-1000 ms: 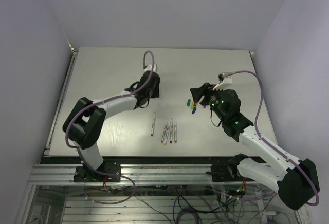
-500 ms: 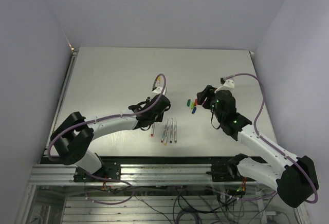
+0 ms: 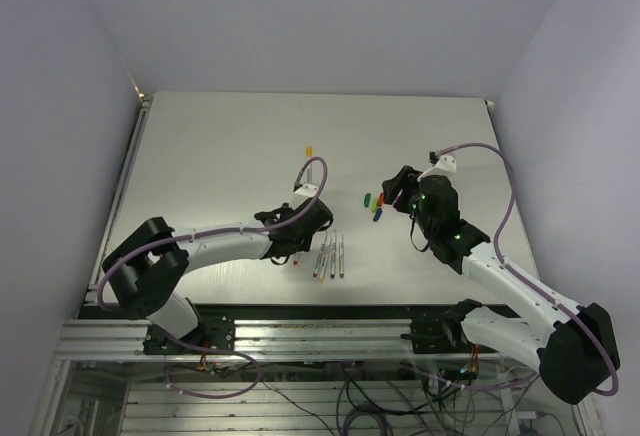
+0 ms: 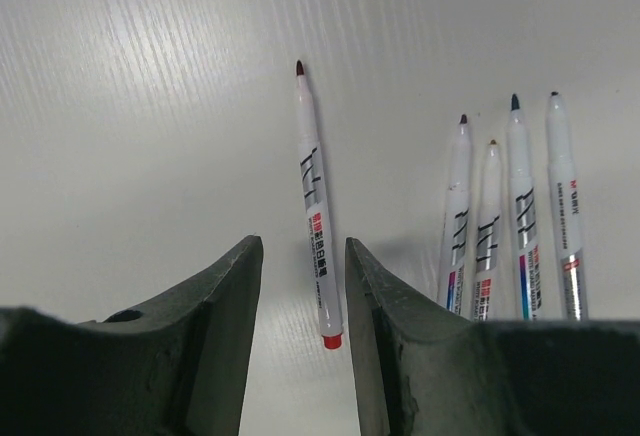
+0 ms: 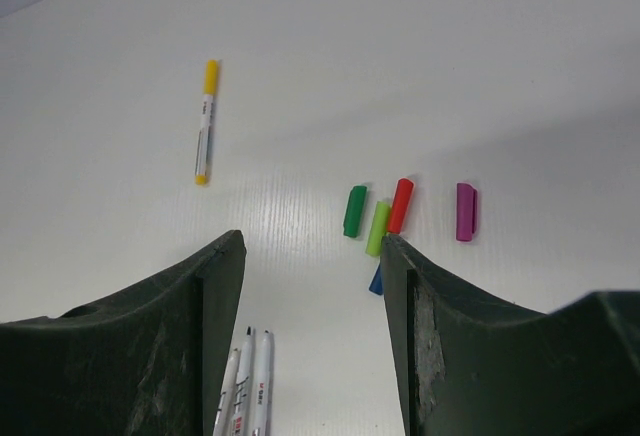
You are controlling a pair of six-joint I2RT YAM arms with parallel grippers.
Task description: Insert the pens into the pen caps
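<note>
On the pale table (image 3: pixel 220 136), the left gripper (image 4: pixel 302 248) hangs low with its jaws parted narrowly, holding nothing. The red-banded tail of the red-tipped pen (image 4: pixel 313 196) lies between them. This looks like the pickup step. The jaws should come straight down astride the barrel and close across it near the tail, leaving the tip end free for a cap. They should also keep off the four pens (image 4: pixel 520 206) lying side by side nearby.

The right gripper (image 5: pixel 312 244) is spread wide and empty, hovering near the caps. The green cap (image 5: pixel 355 210), yellow-green cap (image 5: pixel 378 227) and red cap (image 5: pixel 401 205) lie close together. The blue cap (image 5: pixel 376 280) is nearer the gripper, and the magenta cap (image 5: pixel 465 211) lies a little apart. None of these holds a pen. Only the yellow-capped pen (image 5: pixel 205 121), well apart, wears its cap.
</note>
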